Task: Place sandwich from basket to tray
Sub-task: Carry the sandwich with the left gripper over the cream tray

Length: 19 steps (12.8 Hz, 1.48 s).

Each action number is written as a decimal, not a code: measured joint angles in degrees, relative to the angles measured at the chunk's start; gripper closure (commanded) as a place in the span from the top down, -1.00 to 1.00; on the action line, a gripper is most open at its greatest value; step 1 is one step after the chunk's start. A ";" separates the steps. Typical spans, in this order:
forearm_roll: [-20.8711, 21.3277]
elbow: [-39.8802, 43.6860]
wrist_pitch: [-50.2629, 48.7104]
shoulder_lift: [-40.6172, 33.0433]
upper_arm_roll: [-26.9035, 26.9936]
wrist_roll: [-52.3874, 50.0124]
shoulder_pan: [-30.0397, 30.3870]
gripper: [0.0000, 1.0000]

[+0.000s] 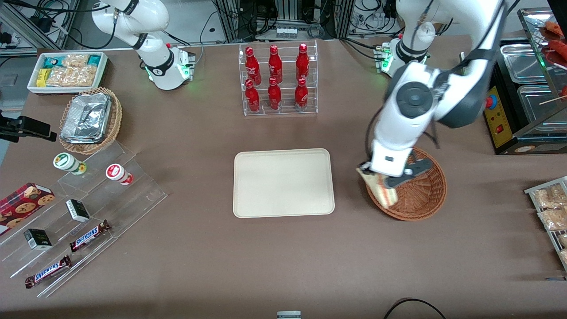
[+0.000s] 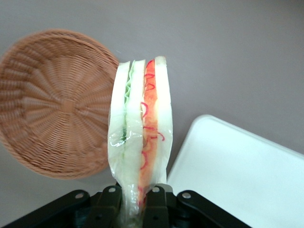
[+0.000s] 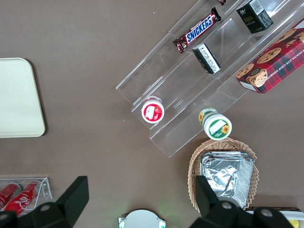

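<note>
Sandwich (image 2: 140,133) looks soft and light in slippery wrap; my gripper (image 2: 134,202) pinches its narrow end above the basket (image 1: 418,195) rim, so I'd go gentle toward the tray (image 1: 283,182).

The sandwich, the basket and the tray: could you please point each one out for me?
sandwich (image 2: 140,133): left wrist view, on the bread and filling layers above the gripper (image 2: 134,195).
basket (image 1: 423,195): front view, on its bare woven floor.
tray (image 1: 283,182): front view, on its bare flat middle.
</note>
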 measured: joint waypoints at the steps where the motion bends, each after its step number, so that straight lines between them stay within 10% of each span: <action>1: -0.03 1.16 0.05 1.92 -0.04 -0.01 -1.97 -1.00; 7: 0.05 15.10 1.79 18.57 -0.04 0.03 -13.53 -1.00; 19: 1.43 16.63 12.57 28.35 0.04 5.39 -20.01 -1.00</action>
